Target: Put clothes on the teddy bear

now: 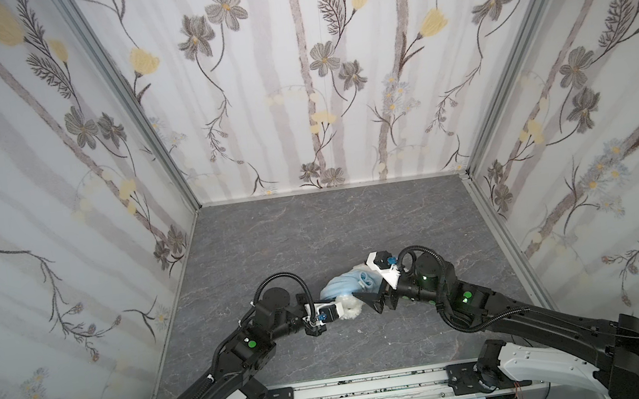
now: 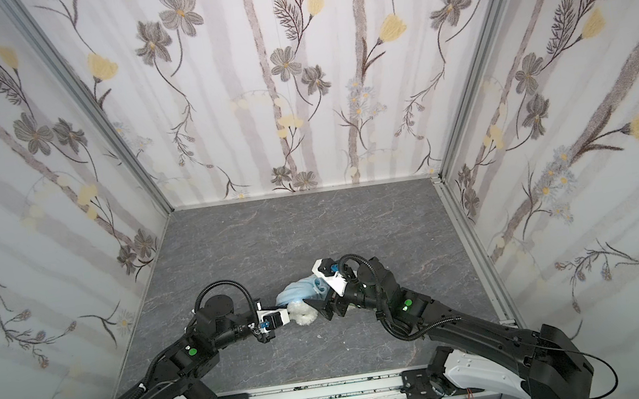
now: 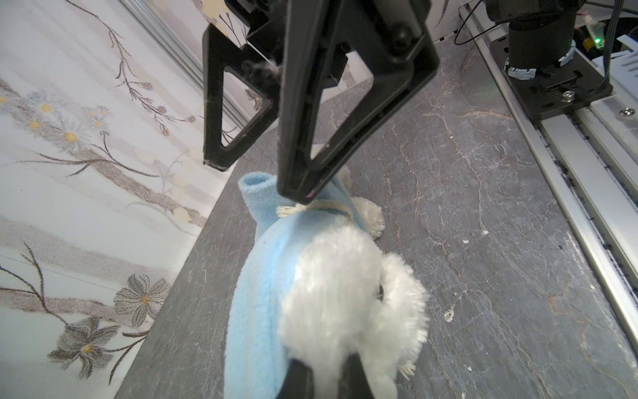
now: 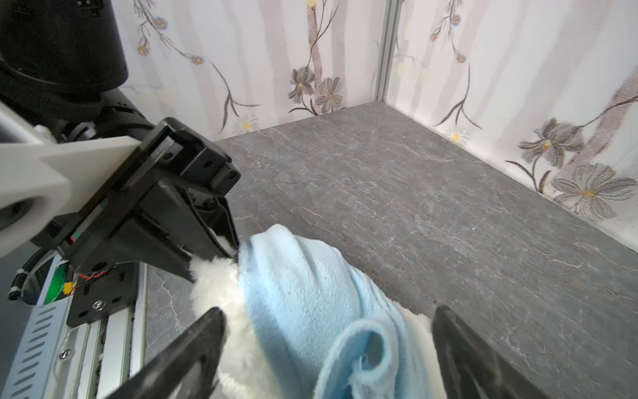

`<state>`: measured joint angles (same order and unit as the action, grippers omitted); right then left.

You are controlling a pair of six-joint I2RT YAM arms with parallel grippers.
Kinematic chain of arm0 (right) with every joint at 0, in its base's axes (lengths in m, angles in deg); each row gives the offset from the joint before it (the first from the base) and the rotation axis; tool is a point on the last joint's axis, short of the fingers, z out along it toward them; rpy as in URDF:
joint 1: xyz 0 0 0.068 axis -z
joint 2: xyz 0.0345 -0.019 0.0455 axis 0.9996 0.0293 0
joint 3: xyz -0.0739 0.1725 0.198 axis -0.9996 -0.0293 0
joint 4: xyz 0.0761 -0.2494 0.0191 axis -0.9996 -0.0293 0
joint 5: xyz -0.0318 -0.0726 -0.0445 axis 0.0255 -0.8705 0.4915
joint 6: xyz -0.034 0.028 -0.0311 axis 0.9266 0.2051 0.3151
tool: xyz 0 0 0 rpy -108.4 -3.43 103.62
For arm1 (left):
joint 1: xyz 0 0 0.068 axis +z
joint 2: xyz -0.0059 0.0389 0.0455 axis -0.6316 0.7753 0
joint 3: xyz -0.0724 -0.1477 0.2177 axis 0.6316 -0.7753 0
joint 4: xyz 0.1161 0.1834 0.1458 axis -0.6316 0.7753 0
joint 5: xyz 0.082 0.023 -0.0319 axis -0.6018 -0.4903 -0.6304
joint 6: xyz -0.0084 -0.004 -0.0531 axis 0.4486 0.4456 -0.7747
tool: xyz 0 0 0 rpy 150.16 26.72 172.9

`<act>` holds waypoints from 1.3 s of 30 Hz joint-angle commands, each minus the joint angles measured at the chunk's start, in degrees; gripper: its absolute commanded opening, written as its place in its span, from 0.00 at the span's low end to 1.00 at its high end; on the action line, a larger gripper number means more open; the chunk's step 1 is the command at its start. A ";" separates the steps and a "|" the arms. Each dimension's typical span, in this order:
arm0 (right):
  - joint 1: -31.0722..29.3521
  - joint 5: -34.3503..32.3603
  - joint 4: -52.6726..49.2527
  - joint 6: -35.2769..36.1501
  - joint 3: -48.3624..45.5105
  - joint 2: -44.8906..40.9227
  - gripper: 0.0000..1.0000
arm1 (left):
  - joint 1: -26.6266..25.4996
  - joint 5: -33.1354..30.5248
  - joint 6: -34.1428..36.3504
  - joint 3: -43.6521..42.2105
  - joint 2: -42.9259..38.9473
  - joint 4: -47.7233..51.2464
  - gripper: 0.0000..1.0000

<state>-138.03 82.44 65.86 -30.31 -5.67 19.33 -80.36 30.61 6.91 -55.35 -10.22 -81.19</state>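
Low in the middle of both top views, the teddy bear (image 1: 352,310) is laid on the counter (image 1: 313,230), partly covered by the blue hoodie (image 1: 339,285). At the lower edge of the left wrist view, white fur is pinched by the narrowed left tool (image 3: 324,380), seemingly so that the bear is anchored. Across the bottom of the right wrist view, the right tool (image 4: 328,349) is spread wide astride bear and hoodie, nothing clamped, apparently readied for tugging the cloth along.

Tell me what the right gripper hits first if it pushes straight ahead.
Most likely the light-blue hoodie on the teddy bear, which already lies between the right gripper's open jaws. How much gap remains is unclear.
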 commanded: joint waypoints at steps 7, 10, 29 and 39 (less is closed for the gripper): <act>-0.30 -0.19 -2.93 2.61 6.56 8.61 0.93 | -0.31 1.34 1.35 0.78 -0.06 -1.90 0.00; -0.19 -3.06 -5.30 0.86 9.18 12.06 0.90 | -0.52 1.46 1.64 0.94 -0.08 -1.82 0.00; 5.87 -17.51 -16.42 -17.09 16.25 17.88 0.67 | -3.45 -4.85 1.67 0.91 -2.21 -1.46 0.00; 6.64 -0.19 6.46 -13.56 2.21 -2.98 0.81 | -3.16 -29.65 -53.25 6.86 1.60 -4.88 0.00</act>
<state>-130.65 78.30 63.91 -45.18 -0.95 18.08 -83.62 14.05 -21.13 -51.24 -9.87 -81.87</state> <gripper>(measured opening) 0.820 0.069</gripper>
